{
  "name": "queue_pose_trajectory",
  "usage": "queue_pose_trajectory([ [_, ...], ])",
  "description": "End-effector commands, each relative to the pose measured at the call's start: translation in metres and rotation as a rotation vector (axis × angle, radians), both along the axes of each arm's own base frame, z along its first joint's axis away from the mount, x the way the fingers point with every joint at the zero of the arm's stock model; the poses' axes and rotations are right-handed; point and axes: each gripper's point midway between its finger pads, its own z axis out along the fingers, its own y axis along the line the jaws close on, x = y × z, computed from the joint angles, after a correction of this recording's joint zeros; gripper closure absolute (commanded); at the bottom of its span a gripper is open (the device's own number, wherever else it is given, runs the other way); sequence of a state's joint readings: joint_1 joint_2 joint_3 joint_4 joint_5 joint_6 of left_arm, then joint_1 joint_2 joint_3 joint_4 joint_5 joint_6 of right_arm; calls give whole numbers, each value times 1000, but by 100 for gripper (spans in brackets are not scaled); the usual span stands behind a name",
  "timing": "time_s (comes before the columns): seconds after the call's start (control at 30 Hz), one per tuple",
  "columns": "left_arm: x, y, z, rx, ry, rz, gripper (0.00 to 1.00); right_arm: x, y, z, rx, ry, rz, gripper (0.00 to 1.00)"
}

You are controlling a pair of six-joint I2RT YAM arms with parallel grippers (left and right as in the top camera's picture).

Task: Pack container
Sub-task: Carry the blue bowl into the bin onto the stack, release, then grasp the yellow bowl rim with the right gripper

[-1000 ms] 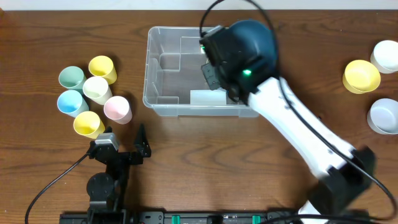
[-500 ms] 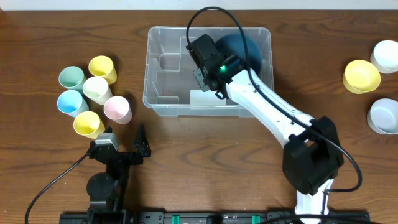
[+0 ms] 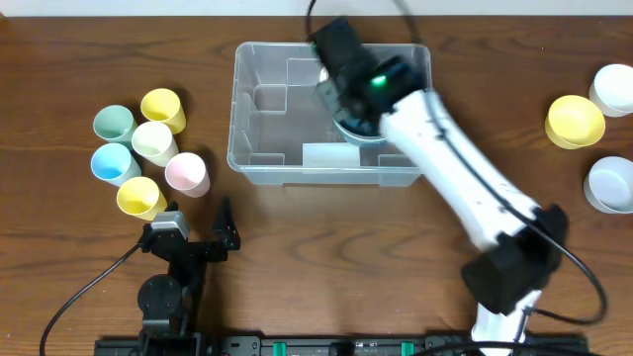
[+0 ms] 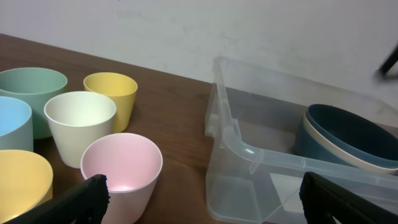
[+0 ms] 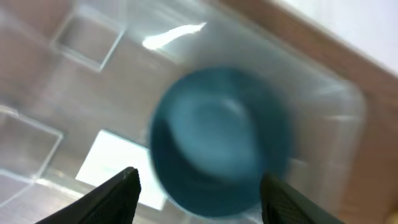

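Observation:
The container (image 3: pixel 267 119), a large clear plastic bin, stands at the back middle of the table. A dark blue bowl (image 5: pixel 217 140) lies inside its right half, leaning slightly in the left wrist view (image 4: pixel 348 137). My right gripper (image 5: pixel 205 199) hangs over that bowl, open, its fingers (image 5: pixel 118 193) wide apart and off it. From overhead the right arm (image 3: pixel 435 148) hides most of the bowl. My left gripper (image 4: pixel 208 205) is open and empty near the table's front left, facing a pink cup (image 4: pixel 121 168) and the container's left corner (image 4: pixel 230 130).
Several pastel cups stand left of the container: green (image 3: pixel 114 124), yellow (image 3: pixel 163 109), cream (image 3: pixel 154 141), blue (image 3: pixel 112 163), pink (image 3: pixel 186 173), yellow (image 3: pixel 140 197). At the far right are a yellow bowl (image 3: pixel 575 121), a white one (image 3: pixel 615 89) and a pale one (image 3: pixel 609 184).
The right arm lowered the blue bowl into the container, then opened its jaws and let it go. The left arm has not moved.

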State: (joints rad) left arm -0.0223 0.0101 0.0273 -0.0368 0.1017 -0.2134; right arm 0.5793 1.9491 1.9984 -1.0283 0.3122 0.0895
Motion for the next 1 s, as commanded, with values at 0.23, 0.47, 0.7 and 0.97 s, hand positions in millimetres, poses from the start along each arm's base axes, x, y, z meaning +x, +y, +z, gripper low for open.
queue_pose_trajectory([
  [0.23,0,-2,-16,1,41,-13,2,24,-241,39,127,-4,-587,33],
  [0.47,0,-2,-16,1,42,-13,2,28,-342,-24,163,128,-797,32],
  [0.7,0,-2,-16,1,41,-13,2,29,-383,-88,151,246,-892,34],
  [0.97,0,-2,-16,1,42,-13,2,25,-403,-143,142,352,-946,36],
])
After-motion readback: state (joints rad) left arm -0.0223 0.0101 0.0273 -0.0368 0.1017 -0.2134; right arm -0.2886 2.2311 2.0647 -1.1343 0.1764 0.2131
